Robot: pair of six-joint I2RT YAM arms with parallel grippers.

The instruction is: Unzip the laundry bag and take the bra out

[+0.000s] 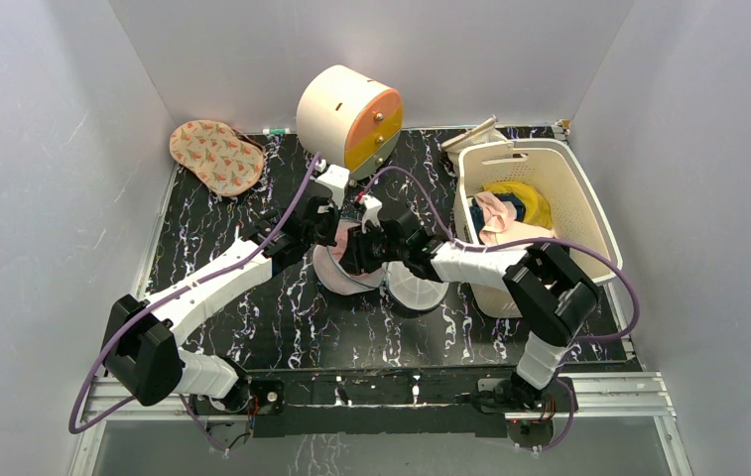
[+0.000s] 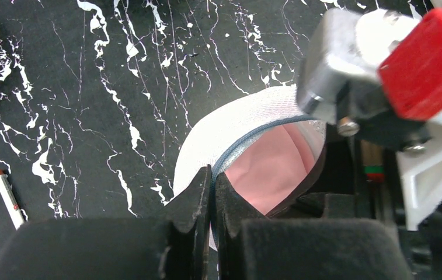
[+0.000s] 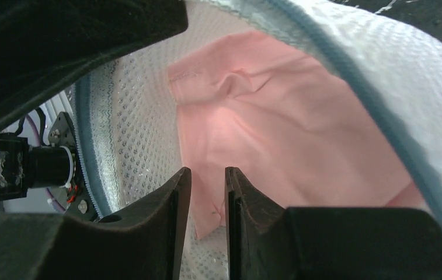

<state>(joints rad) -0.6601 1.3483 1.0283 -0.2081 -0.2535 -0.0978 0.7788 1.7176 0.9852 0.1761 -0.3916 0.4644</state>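
Pinching round white mesh laundry bag [image 2: 236,116] at rim, L fingers [image 2: 206,192] hold it open so R fingers [image 3: 186,186], narrow gap, reach pale pink fabric bra [image 3: 277,134]; grip unclear.

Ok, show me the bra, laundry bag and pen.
bra [image 3: 277,134], right wrist view, pink fabric middle.
laundry bag [image 2: 230,125], left wrist view, white mesh face.
pen [image 2: 9,199], left wrist view, white barrel.

Overhead — wrists close on laundry bag [image 2: 230,125]
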